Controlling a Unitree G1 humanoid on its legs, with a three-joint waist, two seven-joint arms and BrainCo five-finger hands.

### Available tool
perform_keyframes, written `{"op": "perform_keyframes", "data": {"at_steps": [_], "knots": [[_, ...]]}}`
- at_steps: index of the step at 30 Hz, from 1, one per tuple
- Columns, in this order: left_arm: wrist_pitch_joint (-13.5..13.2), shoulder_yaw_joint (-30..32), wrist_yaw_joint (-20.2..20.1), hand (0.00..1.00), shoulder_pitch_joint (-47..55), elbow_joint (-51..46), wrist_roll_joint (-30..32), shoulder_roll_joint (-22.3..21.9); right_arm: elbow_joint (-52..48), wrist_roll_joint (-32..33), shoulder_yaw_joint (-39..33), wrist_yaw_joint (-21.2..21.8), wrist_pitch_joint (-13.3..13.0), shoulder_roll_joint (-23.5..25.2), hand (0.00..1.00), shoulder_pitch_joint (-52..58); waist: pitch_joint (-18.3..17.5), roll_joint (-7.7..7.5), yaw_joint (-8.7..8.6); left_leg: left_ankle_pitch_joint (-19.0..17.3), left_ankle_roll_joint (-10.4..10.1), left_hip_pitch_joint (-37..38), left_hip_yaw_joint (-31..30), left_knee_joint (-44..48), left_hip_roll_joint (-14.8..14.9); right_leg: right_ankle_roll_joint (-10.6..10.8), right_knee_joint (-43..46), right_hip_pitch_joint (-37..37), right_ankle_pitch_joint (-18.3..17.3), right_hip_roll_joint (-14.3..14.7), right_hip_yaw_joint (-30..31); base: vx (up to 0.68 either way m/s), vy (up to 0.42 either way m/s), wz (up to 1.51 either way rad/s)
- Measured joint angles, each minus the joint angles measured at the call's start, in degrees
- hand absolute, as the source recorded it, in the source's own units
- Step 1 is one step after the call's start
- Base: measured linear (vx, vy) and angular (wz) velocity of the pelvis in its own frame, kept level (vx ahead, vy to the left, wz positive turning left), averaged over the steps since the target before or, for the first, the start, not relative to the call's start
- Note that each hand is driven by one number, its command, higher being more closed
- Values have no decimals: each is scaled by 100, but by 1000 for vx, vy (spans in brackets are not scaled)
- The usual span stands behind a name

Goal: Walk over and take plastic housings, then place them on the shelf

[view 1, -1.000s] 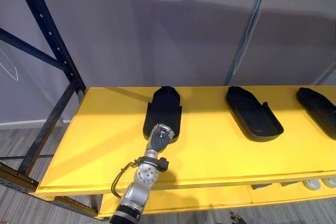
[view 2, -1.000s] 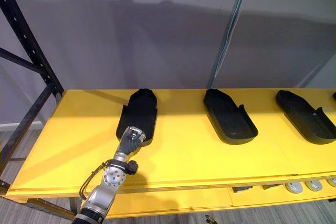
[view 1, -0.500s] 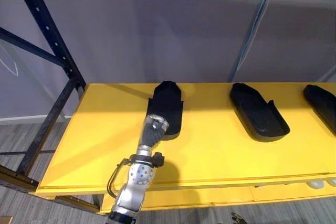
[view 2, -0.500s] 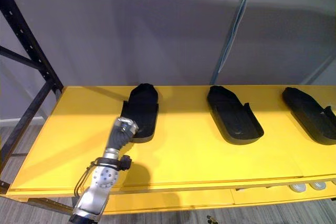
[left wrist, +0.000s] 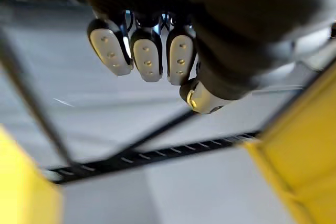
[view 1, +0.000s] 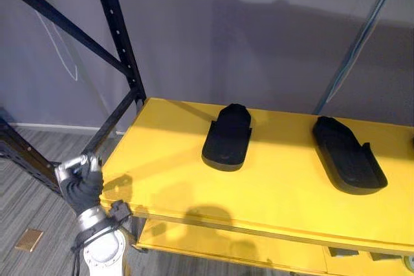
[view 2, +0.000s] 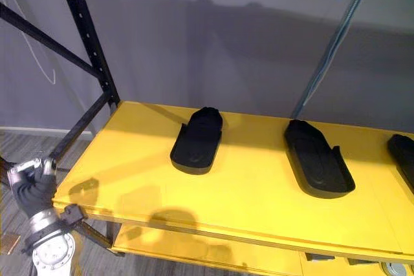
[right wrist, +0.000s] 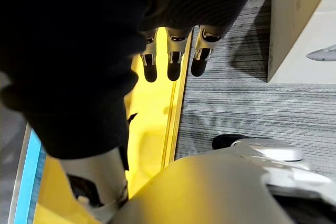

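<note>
Three black plastic housings are seen on the yellow shelf, laid in a row and set well apart from one another. The left housing is placed toward the shelf's left part, with its tapered end turned to the grey wall. The middle housing is laid to its right, hollow side up and slightly angled. A third housing is cut off by the right edge of the right eye view. None of the housings is touched by either hand.

The left robot hand is held up off the shelf's front left corner, above the grey floor and well apart from the left housing. Its fingers are curled into the palm and nothing is held in them; in the left wrist view the fingertips are seen bunched in a row with the thumb tucked just beside them. A black rack upright is seen rising behind the shelf's left end.

The right robot hand is shown in the right wrist view with its fingers straight, slightly spread and empty, hanging over the edge of a lower yellow board and the floor. A pale box is seen standing on the floor near it.
</note>
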Motion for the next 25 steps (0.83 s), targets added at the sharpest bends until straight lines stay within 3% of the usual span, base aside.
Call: {"op": "perform_keyframes", "data": {"at_steps": [3, 7, 8, 9, 13, 25], "knots": [[249, 45, -197, 100, 209, 774, 46, -76, -316, -74, 1, 13, 9, 38, 0, 92, -8, -32, 105, -109, 12, -89, 7, 203, 14, 2, 22, -7, -15, -9, -15, 5, -1, 2], [621, 252, -431, 100, 235, 2145, 186, -252, -559, -75, 2, 64, 46, 97, 0, 96, -19, -82, 123, -251, 49, -102, 80, 385, 12, 21, 32, 37, -27, -45, -18, -1, 19, -6], [711, 276, -509, 0, 230, 2547, 208, -246, -678, -75, 7, 75, 55, 127, 0, 97, -32, -96, 123, -270, 57, -99, 105, 421, 12, 23, 33, 43, -29, -61, -10, 1, 37, -5], [849, 270, -614, 0, 195, 3252, 208, -186, -785, -75, 9, 91, 62, 170, 0, 109, -44, -110, 118, -270, 56, -98, 121, 440, 13, 25, 36, 42, -29, -93, -10, 3, 29, -4], [920, 26, -960, 0, 90, 4978, 177, 36, -884, -72, 13, 94, 67, 357, 0, 79, -120, -172, 125, -265, 51, -94, 158, 408, 5, 26, 38, 21, -29, -108, 4, -8, 12, -2], [804, -195, -1443, 0, -460, 6372, -61, 337, -317, -48, -122, 93, 63, 507, 0, -345, -146, -45, 90, -43, -11, 92, 311, -103, -32, 23, 1, -109, -24, -29, 151, 0, 0, -6]]}}
